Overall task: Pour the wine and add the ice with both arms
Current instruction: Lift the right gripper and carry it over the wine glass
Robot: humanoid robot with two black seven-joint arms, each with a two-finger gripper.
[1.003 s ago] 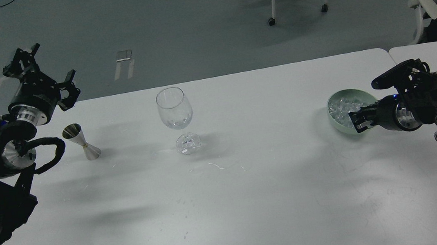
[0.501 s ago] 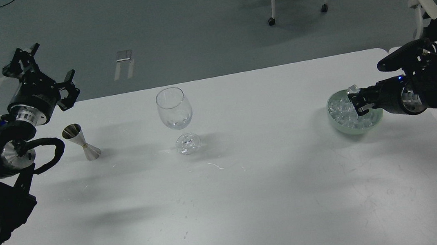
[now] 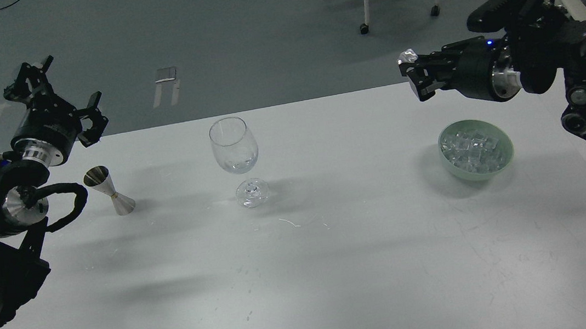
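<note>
Right gripper (image 3: 411, 76) now raised well clear of the pale green bowl (image 3: 506, 148), where a second ago it was dipped among the ice cubes (image 3: 472, 150) at the bowl's near rim. Jaws clenched on a single clear ice cube (image 3: 407, 56), glinting at the tip against the grey floor beyond (small in the view, so probably one cube and not two). Lifted high and carried left, toward the wine glass (image 3: 234, 144), though well apart from it yet.

Bowl left standing at the right of the white table (image 3: 335, 248), the heap of cubes inside little reduced. Wine glass upright at centre, unchanged over the last second, with nothing in its bowl. Steel jigger (image 3: 108, 190) upright to the left of the glass, untouched.

Left gripper (image 3: 57, 103) held high at the far left edge of the table, above and beyond the jigger, fingers spread and holding nothing, scarcely moved.

Judged from this: pick done, ice step under way, transfer across to the glass and a release over its rim next. Risk of a dropped cube striking the thin rim.
</note>
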